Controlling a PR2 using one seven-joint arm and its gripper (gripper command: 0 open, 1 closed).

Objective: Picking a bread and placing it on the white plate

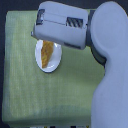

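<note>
The place looked like a robot test setup, perhaps in a lab, though little of the room was visible. A table [20,75] covered with a pale green woven cloth filled almost the whole exterior view. A large white and grey robot arm [110,65] reached over its right edge. A pale strip with black and yellow marks showed beyond the near edge.

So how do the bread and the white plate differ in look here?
The bread is golden-orange and elongated, while the white plate is plain white and round. The bread looks textured; the plate looks smooth. The bread lies on the plate, running along most of its length, and the plate sits on the green cloth. Both are partly hidden at the top by the robot arm; the pincer cannot be made out.
</note>
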